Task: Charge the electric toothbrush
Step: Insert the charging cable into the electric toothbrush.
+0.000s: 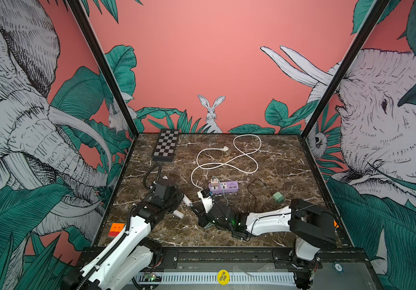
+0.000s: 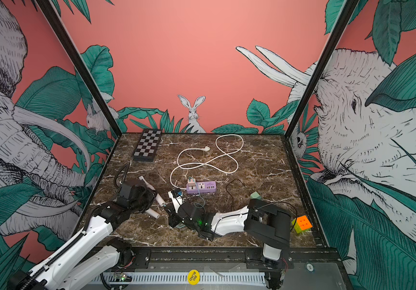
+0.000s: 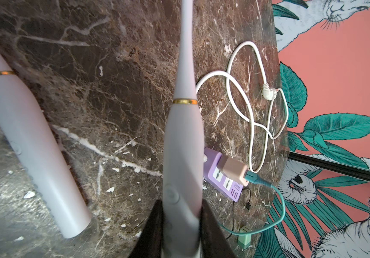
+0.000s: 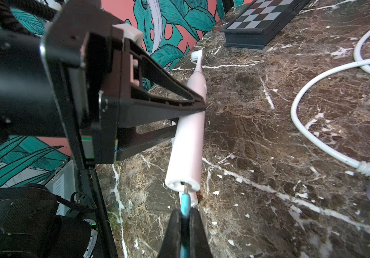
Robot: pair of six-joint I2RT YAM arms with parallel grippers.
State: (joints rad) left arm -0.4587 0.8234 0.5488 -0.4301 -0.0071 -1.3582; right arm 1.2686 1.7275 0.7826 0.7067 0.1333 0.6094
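In both top views my left pincer (image 1: 176, 195) holds the toothbrush (image 2: 160, 200) left of the middle of the table (image 1: 269, 237), in its near half, brush head toward the left edge. A second toothbrush (image 1: 178, 214) lies just beside it, nearer the front edge. My right pincer (image 1: 193, 208) meets the held brush's base end. The purple power strip (image 1: 224, 187) sits about mid-table with a pink adapter (image 1: 214, 181) plugged in.

In the left wrist view my fingers (image 3: 155, 223) stand narrow and clamp the handle from both sides near its button. A teal cable (image 3: 277, 201) leaves the adapter.

In the right wrist view my right pincer is closed tight on the teal plug (image 4: 185, 202). Its metal tip reaches the socket in the toothbrush's base; whether it is seated I cannot tell.
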